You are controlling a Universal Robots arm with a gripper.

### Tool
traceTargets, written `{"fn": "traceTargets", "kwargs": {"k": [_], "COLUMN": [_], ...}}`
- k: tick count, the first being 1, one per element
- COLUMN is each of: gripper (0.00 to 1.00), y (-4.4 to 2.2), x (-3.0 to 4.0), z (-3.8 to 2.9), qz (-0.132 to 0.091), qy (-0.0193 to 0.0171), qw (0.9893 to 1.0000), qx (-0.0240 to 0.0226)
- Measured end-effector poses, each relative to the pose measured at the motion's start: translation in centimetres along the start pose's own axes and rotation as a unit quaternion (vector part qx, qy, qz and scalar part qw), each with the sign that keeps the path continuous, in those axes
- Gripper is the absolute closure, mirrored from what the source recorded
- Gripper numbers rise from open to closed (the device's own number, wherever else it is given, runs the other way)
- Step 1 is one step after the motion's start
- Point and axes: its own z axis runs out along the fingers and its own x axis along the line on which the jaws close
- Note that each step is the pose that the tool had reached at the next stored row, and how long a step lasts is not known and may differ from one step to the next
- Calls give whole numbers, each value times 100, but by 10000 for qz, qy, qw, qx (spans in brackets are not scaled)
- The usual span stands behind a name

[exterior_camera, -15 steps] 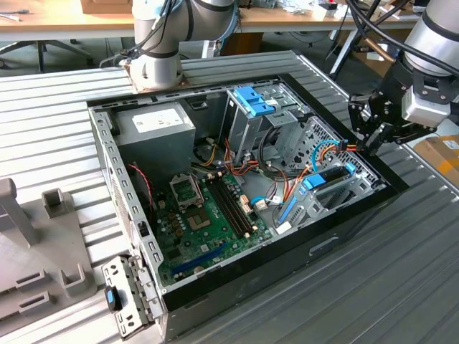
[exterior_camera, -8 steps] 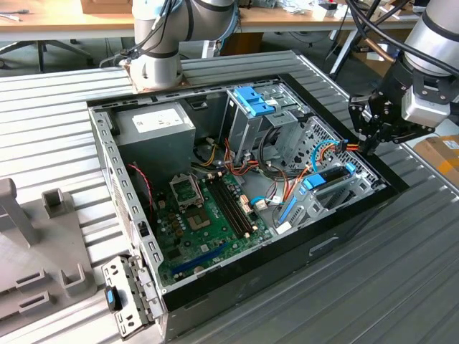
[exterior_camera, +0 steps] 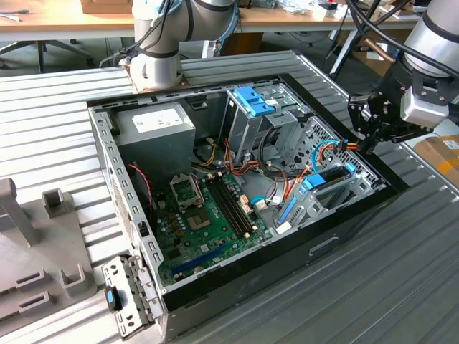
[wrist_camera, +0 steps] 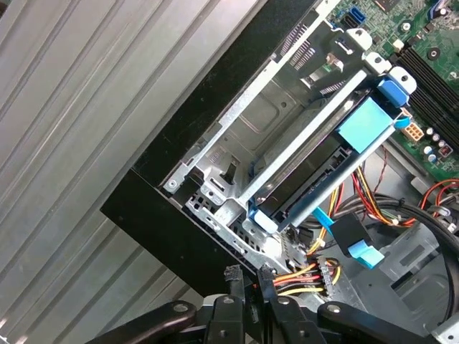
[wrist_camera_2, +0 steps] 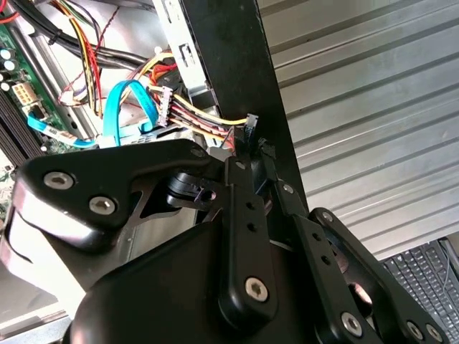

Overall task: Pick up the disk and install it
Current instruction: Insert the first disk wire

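**A:** Numbers first: how many of each?

**B:** One arm [exterior_camera: 161, 43], one gripper [exterior_camera: 361, 143], one open computer case [exterior_camera: 237, 287] on a ribbed metal table [exterior_camera: 401, 272]. One disk [exterior_camera: 331, 177], with two blue tabs [exterior_camera: 313, 182], one at each end. One blue latch [exterior_camera: 253, 100] sits on top of the tall cage.

**A:** Where is the disk?

**B:** It sits in the metal drive bay [wrist_camera: 237, 136] at the case's corner on the exterior view's right. The gripper is just beside and above it, not touching it.

**A:** And the fingers?

**B:** They are drawn close together with the end of a wire bundle between them. In both wrist views the gripper [wrist_camera: 249, 274] has its tips at the case's black rim, at the end of a bundle of yellow, red and black wires [wrist_camera: 315, 276].

**A:** What does each view add?

**B:** The exterior view takes in the whole case and the motherboard [exterior_camera: 208, 215]. The first wrist view shows the disk [wrist_camera: 308, 183] close up, narrow black edge outward. The second wrist view shows the gripper [wrist_camera_2: 257, 136], a light-blue cable [wrist_camera_2: 118, 107] and a keyboard [wrist_camera_2: 423, 276] beyond the table.

**A:** Which way does it lie?

**B:** Its long axis runs along the bay's rails, parallel to the case's nearer long wall in the exterior view. One tab points toward the motherboard and the other toward the corner by the gripper.
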Motion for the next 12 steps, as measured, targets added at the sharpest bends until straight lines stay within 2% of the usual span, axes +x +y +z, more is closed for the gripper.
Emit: {"fn": "traceTargets", "kwargs": {"k": [12], "gripper": [79], "y": [4], "x": [-1], "z": [20], "qz": [-2], "qy": [-2], "qw": [10000], "qx": [1]}}
